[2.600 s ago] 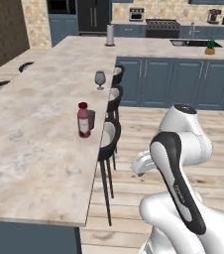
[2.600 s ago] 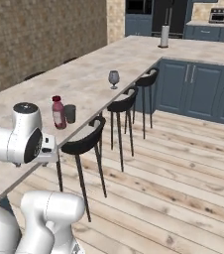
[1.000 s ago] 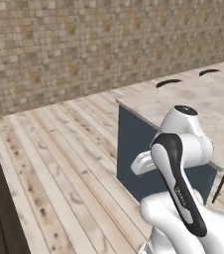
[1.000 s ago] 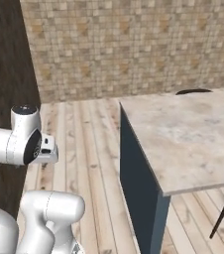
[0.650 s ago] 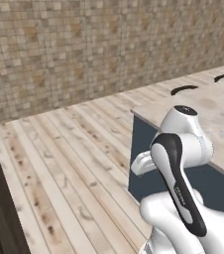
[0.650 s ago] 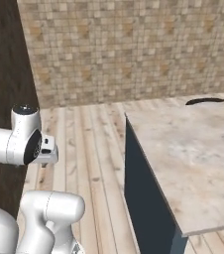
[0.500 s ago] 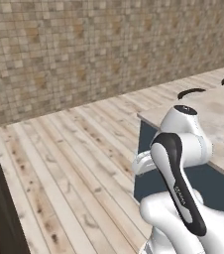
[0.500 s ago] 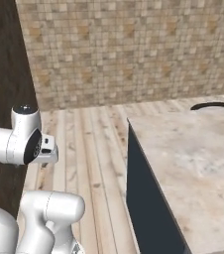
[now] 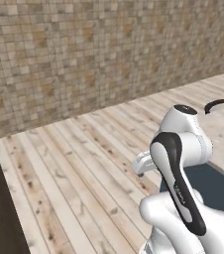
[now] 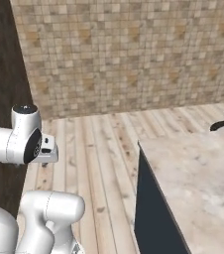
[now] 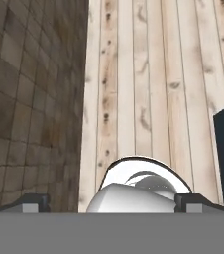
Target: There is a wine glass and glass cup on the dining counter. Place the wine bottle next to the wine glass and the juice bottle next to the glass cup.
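End effector (image 11: 112, 203) fingers spread wide, empty; dining counter (image 10: 198, 183) in right base view.

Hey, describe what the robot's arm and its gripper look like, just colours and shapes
The arm is made of glossy white, rounded segments with bulging joints. A dark grey, nearly black band curves along one link in the left base view, and round dark caps sit on its joints. In the hand view, the gripper has two small, blocky dark grey finger tips. I see no cables.
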